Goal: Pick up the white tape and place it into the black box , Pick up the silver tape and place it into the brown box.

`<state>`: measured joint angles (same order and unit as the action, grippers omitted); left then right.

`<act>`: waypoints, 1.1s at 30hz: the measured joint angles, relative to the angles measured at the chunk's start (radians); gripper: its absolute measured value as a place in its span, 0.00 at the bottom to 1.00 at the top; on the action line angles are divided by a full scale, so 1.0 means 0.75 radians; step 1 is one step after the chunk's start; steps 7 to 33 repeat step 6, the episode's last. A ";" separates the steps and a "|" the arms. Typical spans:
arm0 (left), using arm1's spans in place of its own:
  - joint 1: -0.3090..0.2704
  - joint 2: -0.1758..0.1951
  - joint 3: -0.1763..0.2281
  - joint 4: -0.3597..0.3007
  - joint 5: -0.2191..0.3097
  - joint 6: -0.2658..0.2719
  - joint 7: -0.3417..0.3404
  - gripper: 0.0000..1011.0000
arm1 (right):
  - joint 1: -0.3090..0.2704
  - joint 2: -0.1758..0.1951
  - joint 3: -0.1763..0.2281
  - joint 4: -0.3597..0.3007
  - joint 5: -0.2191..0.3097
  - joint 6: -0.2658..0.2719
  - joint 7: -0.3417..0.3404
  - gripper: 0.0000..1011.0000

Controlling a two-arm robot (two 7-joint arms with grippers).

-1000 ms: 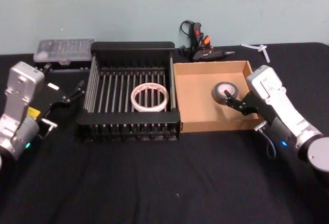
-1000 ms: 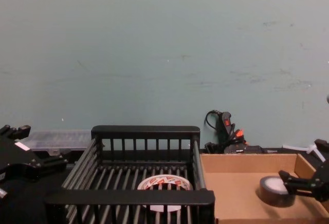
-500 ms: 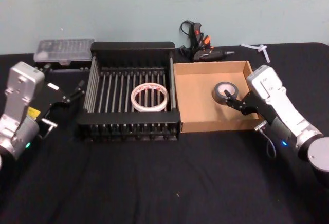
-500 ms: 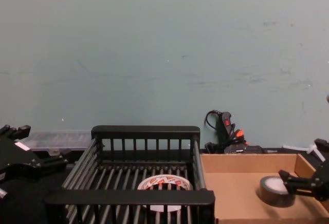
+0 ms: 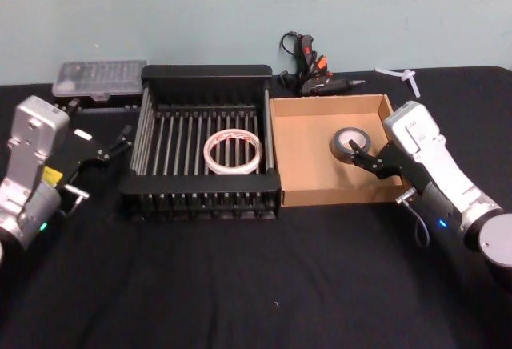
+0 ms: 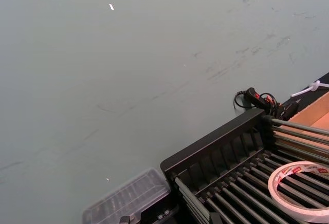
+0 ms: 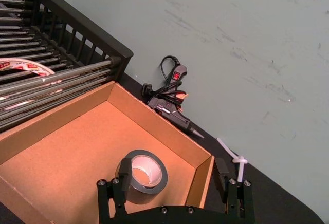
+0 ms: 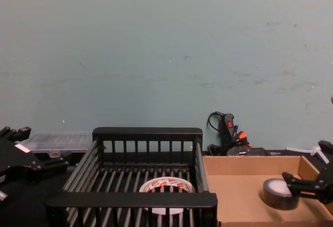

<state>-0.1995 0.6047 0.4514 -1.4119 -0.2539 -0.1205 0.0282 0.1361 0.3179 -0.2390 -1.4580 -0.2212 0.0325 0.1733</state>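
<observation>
Hovering at the right wall of the brown box (image 5: 320,174), my right gripper (image 5: 366,162) has its fingers spread wide, one finger (image 7: 119,182) inside the box just beside the silver tape (image 5: 350,144) and the other outside the wall, so nothing is pinched between them. That tape lies flat on the cardboard floor in the box's right half, toward the far corner, with its pale core facing up (the right wrist view shows it sitting just ahead of my fingers, apart from the wall). In the black box (image 5: 204,71) next door, the white tape (image 5: 232,151) lies flat on the bars, a little right of centre. My left gripper (image 5: 108,150) is off to the left of the black box above the counter (image 5: 240,285), fingers parted and holding nothing. Against half a second ago, nothing has shifted: both tapes, both boxes and both grippers sit where they were.
</observation>
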 joint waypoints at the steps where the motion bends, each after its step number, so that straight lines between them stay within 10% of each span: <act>1: 0.000 0.000 0.000 0.000 0.000 0.000 0.000 0.99 | 0.000 0.000 0.000 0.000 0.000 0.000 0.000 0.99; 33: 0.000 0.000 0.000 0.000 0.000 0.000 0.000 0.99 | 0.000 0.000 0.000 0.000 0.000 0.000 0.000 0.99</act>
